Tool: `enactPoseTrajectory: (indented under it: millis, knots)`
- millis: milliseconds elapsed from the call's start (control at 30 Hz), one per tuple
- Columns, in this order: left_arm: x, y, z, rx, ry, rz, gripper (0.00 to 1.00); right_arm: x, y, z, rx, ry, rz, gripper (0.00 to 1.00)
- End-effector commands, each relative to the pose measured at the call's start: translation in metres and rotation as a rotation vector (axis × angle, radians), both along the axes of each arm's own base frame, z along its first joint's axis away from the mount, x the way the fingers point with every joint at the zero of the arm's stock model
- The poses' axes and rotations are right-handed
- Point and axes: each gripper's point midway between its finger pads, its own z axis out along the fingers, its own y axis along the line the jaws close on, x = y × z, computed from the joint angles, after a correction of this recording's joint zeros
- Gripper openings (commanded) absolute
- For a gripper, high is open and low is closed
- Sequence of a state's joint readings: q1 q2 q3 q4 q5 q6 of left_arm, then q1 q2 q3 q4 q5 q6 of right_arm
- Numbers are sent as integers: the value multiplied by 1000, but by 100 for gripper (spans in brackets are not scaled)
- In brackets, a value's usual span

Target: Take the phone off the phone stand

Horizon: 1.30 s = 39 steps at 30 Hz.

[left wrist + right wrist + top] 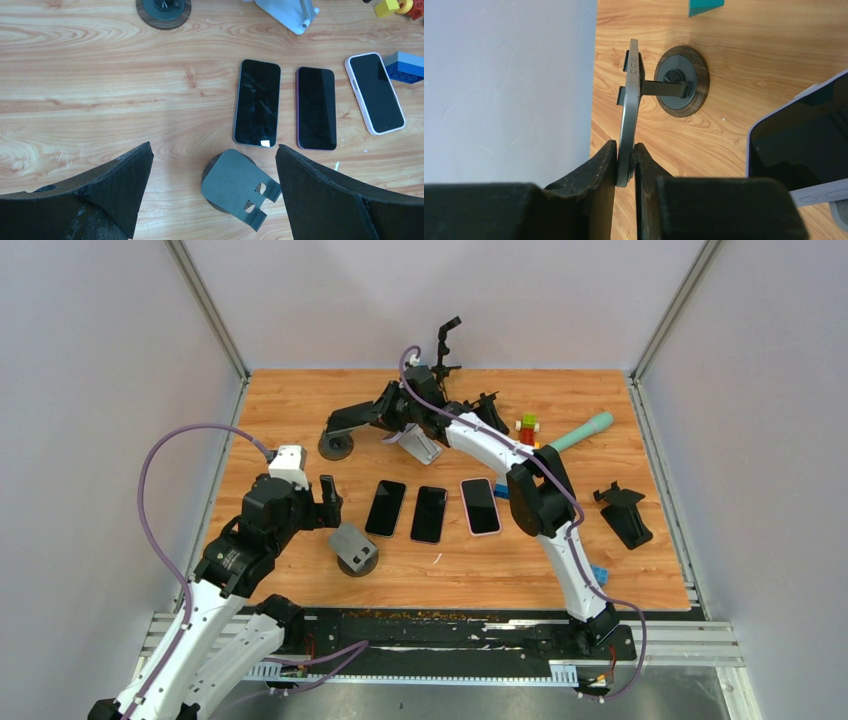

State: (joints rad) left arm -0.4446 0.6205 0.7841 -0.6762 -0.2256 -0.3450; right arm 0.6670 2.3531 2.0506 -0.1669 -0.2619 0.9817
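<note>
The right gripper (625, 165) is found closed on one end of the phone (630, 100), which is pinched edge-on between the pads and seated against the phone stand (681, 80). The stand's round base is set on the table (749, 60). This grip is shown most clearly by the right wrist view. The left gripper (214, 150) is held wide open, with nothing in it, above a grey stand (235, 185). Three phones (257, 102) are seen lying flat beyond it.

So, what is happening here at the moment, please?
The right end effector is shut on the thin edge of the phone, which sits upright on its round-based phone stand; it is not yet lifted off. The left end effector hangs open and holds nothing, above an empty grey stand and three phones lying flat on the table.
</note>
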Motion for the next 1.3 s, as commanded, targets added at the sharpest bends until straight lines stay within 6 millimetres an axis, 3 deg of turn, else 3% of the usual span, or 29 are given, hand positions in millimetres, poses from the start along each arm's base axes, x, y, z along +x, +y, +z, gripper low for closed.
enactPoseTrajectory:
  millis: [0, 300, 733, 967, 1267]
  knots:
    - [4, -1, 8, -3, -36, -8, 100, 5, 4, 58, 77, -121, 5, 8]
    - [4, -1, 7, -1, -35, -6, 100, 4, -5, 117, 159, -221, 15, 0]
    - [4, -2, 8, -1, -44, -18, 100, -27, -35, 166, 157, -315, 72, 0]
    - [6, -10, 14, 6, -73, -78, 100, -70, -63, 163, 134, -264, 172, 0]
    - [10, -39, 34, 25, -133, -285, 100, -131, -97, 159, 56, -226, 373, 0]
